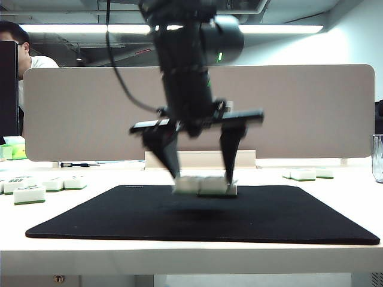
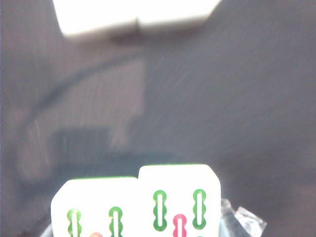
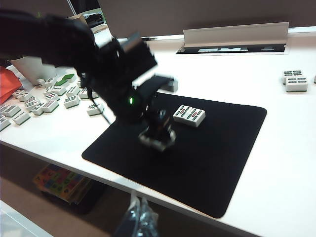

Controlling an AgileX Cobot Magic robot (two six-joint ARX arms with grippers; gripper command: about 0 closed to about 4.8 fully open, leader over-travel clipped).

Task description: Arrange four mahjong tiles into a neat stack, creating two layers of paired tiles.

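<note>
Over mat (image 1: 287,221): left gripper (image 1: 201,179), four tiles (image 3: 189,115)

Black mat (image 1: 287,221) on white table (image 1: 353,191); loose tiles (image 1: 30,192) beside mat.

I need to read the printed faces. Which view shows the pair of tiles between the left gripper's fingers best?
Left wrist view: pair of tiles fills the foreground, marks legible. Exterior view shows only their edges; right wrist view hides them under the left gripper.

light: bright ceiling strips (image 1: 179,28), glare | blur: moving arm (image 3: 94,64) smeared | left wrist view soft, unfocused
</note>
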